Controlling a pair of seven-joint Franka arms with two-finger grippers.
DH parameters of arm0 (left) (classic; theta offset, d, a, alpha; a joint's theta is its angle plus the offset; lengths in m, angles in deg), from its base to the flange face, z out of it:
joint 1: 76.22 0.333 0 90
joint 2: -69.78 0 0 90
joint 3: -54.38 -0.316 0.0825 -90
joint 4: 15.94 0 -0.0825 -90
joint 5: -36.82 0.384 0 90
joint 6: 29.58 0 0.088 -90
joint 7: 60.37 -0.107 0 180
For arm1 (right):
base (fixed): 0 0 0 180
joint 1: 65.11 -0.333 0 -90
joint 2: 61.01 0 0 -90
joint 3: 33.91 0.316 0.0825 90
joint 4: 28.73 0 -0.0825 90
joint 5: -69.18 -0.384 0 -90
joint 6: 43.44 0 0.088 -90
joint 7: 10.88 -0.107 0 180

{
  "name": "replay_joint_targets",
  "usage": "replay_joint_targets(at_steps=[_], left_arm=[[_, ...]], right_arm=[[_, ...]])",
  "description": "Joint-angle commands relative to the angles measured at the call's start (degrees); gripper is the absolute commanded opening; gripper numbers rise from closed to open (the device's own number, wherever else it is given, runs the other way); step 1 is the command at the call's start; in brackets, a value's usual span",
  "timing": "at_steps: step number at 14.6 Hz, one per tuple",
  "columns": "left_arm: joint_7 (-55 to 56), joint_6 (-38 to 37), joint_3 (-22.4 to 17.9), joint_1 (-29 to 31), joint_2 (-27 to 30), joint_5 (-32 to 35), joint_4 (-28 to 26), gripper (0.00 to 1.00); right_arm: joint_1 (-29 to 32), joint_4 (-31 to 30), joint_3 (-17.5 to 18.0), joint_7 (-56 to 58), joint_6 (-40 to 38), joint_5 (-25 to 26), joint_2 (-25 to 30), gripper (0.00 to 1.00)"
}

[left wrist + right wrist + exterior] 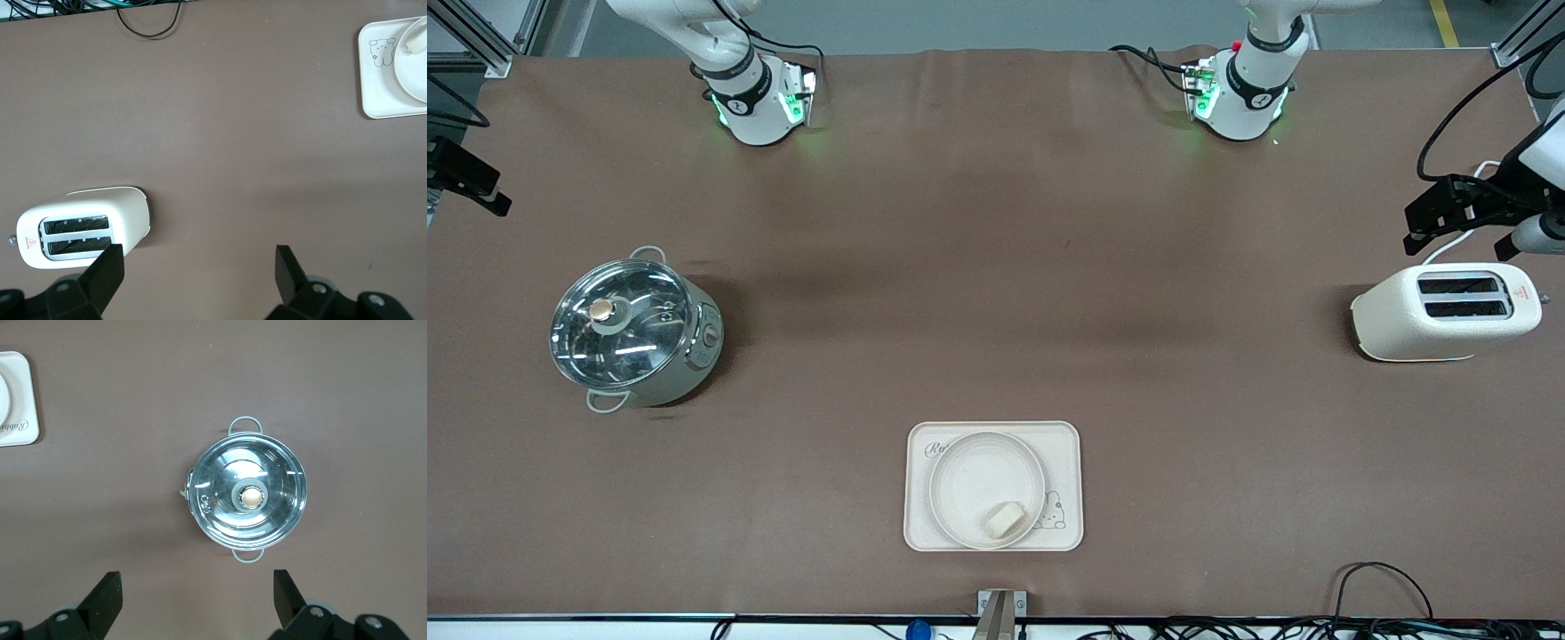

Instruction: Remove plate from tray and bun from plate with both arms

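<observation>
The round cream plate [978,480] sits on the rectangular cream tray [1063,444] near the table's front edge. The pale bun [1003,519] lies on the plate, at the side nearest the camera. Plate [419,70] and bun [416,41] also show in the left wrist view. My left gripper [199,270] is open and empty, up over bare table beside the toaster [80,225]; it shows at the edge of the front view [1449,213]. My right gripper [197,593] is open and empty, over bare table beside the lidded pot [247,495]; it shows at the other edge of the front view [467,182].
A steel pot with a glass lid [633,331] stands toward the right arm's end. A white two-slot toaster [1445,311] stands toward the left arm's end. The brown table [996,267] lies bare between them. Cables [1369,587] run along the front edge.
</observation>
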Motion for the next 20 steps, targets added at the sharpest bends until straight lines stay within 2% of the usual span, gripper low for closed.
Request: replay_joint_targets(at_steps=[1,4,7,9,11,14,18,20], left_arm=[[0.0,-1.6,0.1,-0.1,-0.3,0.5,1.3,1.00],[0.7,-1.6,0.1,0.1,-0.5,0.0,1.5,1.00],[0.7,-1.7,0.2,0.0,-0.4,0.3,1.2,1.00],[0.4,-1.7,0.1,0.2,-0.5,0.3,1.2,1.00],[0.2,-1.7,0.1,0.2,-0.5,0.5,1.3,1.00],[0.1,-1.7,0.1,0.2,-0.5,0.5,1.3,1.00],[0.1,-1.7,0.1,0.1,-0.5,0.5,1.3,1.00],[0.1,-1.7,0.1,0.0,-0.5,0.6,1.3,1.00]], right_arm=[[-1.5,-0.4,0.0,-1.0,0.6,-0.7,0.7,1.00],[-1.6,-0.4,0.0,-1.0,1.7,-0.9,0.0,1.00],[-1.7,-0.4,-0.1,-1.0,2.1,-4.8,-0.9,1.00],[-2.0,-0.6,-0.1,-1.0,2.0,-5.2,-1.7,1.00],[-4.3,-0.5,-0.1,-1.0,2.2,-5.3,-3.3,1.00],[-5.8,-0.5,-0.1,-1.0,6.2,-5.7,-6.2,1.00],[-6.5,-0.2,-0.1,-1.0,10.0,-9.2,-11.7,1.00],[-9.1,-0.2,0.0,-5.8,14.3,-9.3,-14.5,1.00]])
